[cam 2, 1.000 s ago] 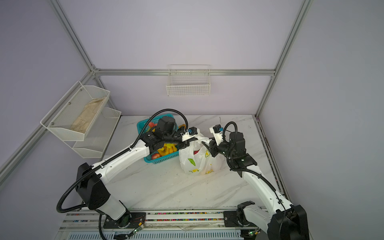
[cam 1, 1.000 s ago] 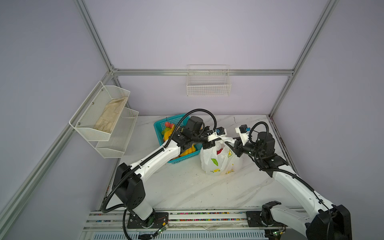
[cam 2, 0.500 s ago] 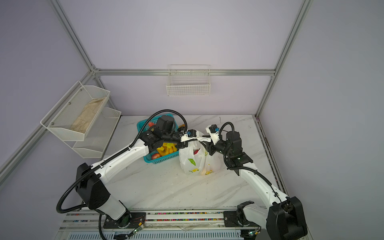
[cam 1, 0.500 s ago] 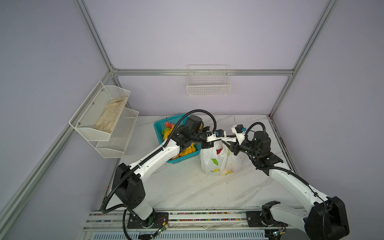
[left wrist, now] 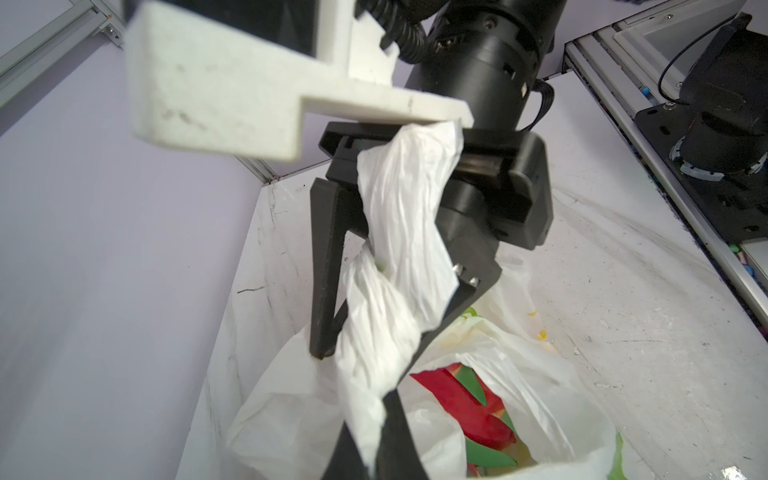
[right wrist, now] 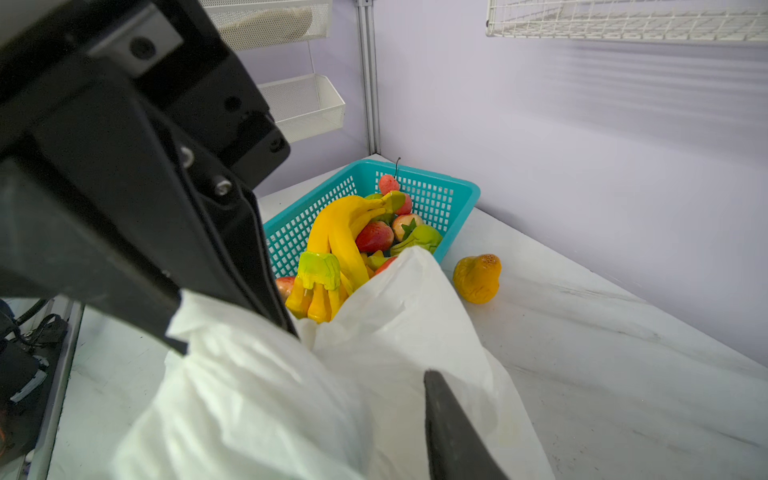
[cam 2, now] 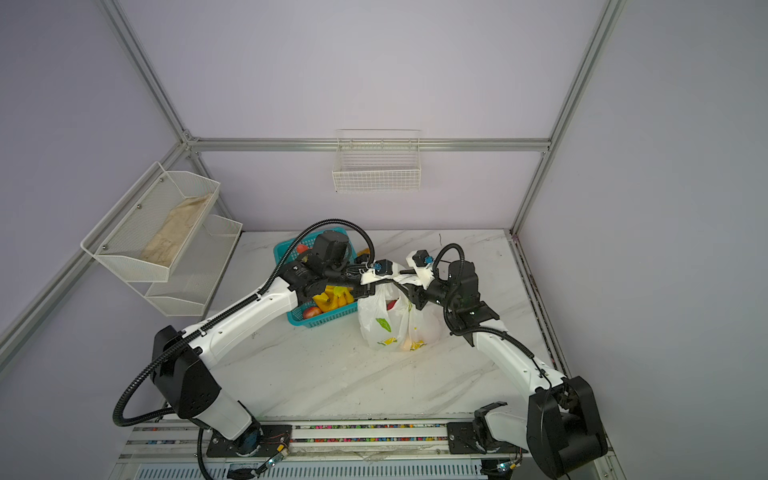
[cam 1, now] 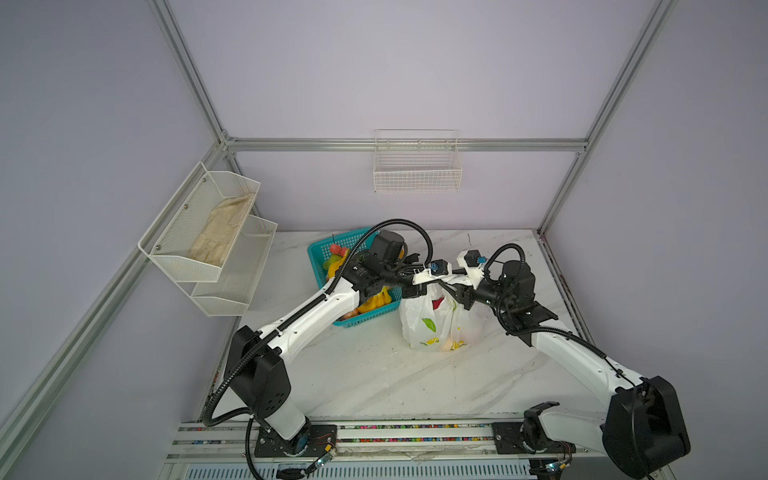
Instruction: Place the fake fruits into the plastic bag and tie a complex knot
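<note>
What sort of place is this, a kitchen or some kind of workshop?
Most likely a robotics test cell, not a kitchen: two robot arms mounted on a rail at the edge of a marble-look table, bare lilac walls framed in aluminium bars, and plastic fruit in a teal basket.

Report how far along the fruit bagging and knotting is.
Done: the thin white plastic bag stands loaded, a red-and-green plastic fruit showing inside. In hand: the left end effector is shut on a white handle strip, twisted with the other between the right end effector's open jaws; no finished knot shows. Left: yellow plastic bananas and more fill the teal lattice basket; one orange fruit lies beside it.
</note>
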Robot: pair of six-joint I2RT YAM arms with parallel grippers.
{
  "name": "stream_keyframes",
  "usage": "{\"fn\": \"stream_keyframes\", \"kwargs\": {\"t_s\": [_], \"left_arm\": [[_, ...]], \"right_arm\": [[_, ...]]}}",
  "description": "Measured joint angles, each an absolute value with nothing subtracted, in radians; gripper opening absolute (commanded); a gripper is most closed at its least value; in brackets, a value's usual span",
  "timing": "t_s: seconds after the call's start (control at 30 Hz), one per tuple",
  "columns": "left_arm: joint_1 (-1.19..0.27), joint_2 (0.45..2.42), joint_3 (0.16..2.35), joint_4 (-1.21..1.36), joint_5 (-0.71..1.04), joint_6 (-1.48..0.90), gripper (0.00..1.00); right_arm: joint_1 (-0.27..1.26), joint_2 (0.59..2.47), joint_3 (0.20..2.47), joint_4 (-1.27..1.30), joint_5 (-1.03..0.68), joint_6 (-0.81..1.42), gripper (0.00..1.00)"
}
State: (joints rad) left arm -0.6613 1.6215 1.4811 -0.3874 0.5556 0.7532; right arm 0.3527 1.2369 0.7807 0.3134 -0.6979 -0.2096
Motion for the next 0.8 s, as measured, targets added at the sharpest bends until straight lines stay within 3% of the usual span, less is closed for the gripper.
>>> {"fn": "stream_keyframes", "kwargs": {"t_s": [0.27, 0.43, 0.5, 0.67, 0.8], "left_arm": [[-0.661, 1.631, 1.491, -0.39, 0.556, 0.752, 0.0], [-0.661, 1.633, 1.502, -0.39, 0.557, 0.738, 0.0], [-0.661, 1.634, 1.502, -0.39, 0.555, 0.722, 0.08], [-0.662, 1.633, 1.501, -0.365, 0.521, 0.659, 0.39], [-0.662, 1.584, 1.443, -0.304, 0.455, 0.574, 0.51]], "right_arm": [[0.354, 1.265, 0.781, 0.352, -0.754, -0.212, 0.0], [0.353, 1.264, 0.769, 0.389, -0.767, -0.184, 0.0], [0.353, 1.264, 0.764, 0.395, -0.768, -0.165, 0.0], [0.354, 1.264, 0.761, 0.402, -0.769, -0.109, 0.0], [0.354, 1.264, 0.751, 0.414, -0.765, -0.06, 0.0]]}}
